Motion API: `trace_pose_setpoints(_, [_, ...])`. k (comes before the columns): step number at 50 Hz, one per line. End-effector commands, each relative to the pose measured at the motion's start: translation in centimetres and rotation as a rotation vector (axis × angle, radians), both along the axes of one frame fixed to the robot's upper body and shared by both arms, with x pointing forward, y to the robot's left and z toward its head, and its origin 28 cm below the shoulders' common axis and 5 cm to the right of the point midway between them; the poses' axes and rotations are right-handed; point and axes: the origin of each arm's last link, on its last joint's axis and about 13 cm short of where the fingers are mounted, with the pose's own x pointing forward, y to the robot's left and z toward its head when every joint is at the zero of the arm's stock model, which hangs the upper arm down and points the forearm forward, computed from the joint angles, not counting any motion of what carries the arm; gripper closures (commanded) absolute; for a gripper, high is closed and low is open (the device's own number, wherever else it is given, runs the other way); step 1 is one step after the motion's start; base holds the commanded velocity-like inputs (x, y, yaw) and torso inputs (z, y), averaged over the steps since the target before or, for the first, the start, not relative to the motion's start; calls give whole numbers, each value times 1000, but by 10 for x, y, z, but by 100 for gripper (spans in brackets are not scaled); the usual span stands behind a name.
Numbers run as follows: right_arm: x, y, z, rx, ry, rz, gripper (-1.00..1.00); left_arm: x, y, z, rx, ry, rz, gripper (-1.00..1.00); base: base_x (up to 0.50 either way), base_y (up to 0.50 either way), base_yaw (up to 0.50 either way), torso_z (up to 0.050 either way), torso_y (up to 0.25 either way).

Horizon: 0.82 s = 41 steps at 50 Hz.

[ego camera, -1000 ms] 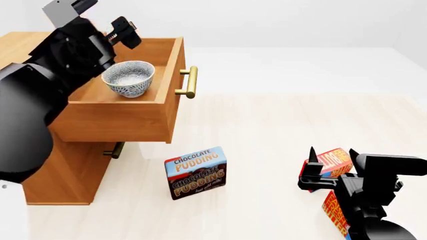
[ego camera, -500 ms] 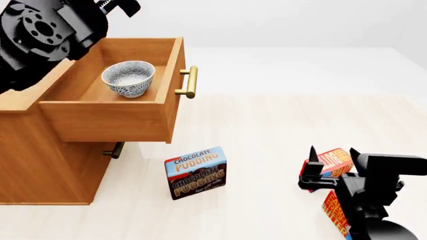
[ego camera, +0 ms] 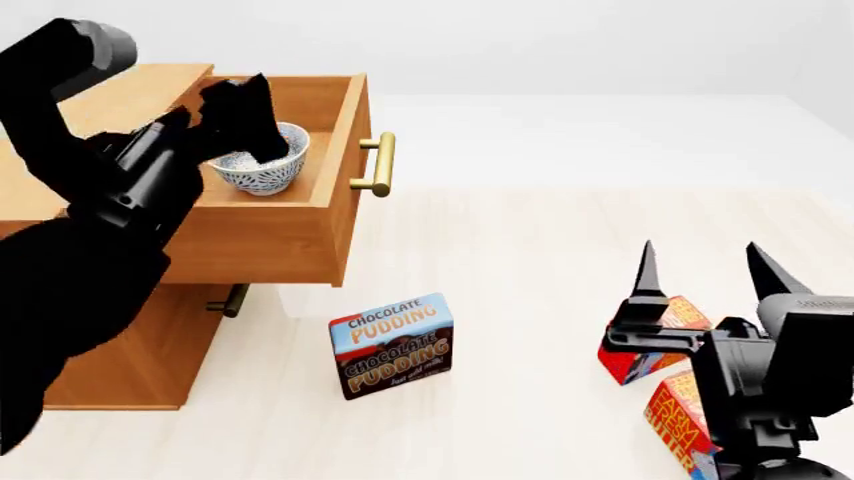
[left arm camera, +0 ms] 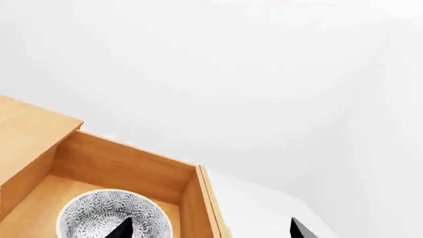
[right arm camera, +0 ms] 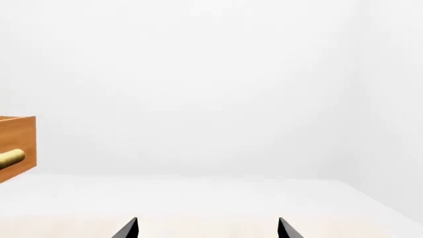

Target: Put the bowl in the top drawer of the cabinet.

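Seen only in part from the left wrist: pale inside of the bowl (left arm camera: 114,216), sitting upright on the floor of the top drawer (left arm camera: 119,166), pulled out of the cabinet (left arm camera: 26,134). From the head view, half hidden behind the left gripper (ego camera: 247,120), just above and in front of the bowl (ego camera: 263,165); fingertips spread wide, holding nothing. Shown by the head alone: pudding box (ego camera: 392,345) standing on the floor below the drawer (ego camera: 240,235), and right gripper (ego camera: 701,270) well apart, prongs wide and empty, above red boxes (ego camera: 650,335).
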Motion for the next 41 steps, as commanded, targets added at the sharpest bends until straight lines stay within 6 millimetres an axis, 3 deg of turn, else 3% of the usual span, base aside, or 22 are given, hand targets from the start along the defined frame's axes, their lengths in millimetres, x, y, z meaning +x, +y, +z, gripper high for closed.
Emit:
trace_pose_setpoints(1, [-27,15,22,-113,-172,-40,-100,-60,6,-42,-79,-179,-111,-100,0,0,0,0,0])
trace_pose_setpoints(7, [-50,18,30,-178,-332,-115,-100,-80,12,-62,-159,-227,-110,-100,0,0,0,0,0])
trace_pose_setpoints(16, [-75,22,10,-101,-377,-71,-100,-100,11,-90,-183,-258,-136,-100,0,0,0,0,0])
trace_pose_setpoints(20, [-83,28,7,-185,-404,-70,-100,-106,12,-98,-169,-297,-111,-100,0,0,0,0,0])
trace_pose_setpoints(28, [-86,42,-1,-392,-482,-178,-100,-110,11,-105,-146,-332,-97,-100,0,0,0,0,0])
trace_pose_setpoints(41, [-85,40,-6,-409,-465,-194,-100,-123,11,-111,-184,-456,-146,-100,0,0,0,0,0])
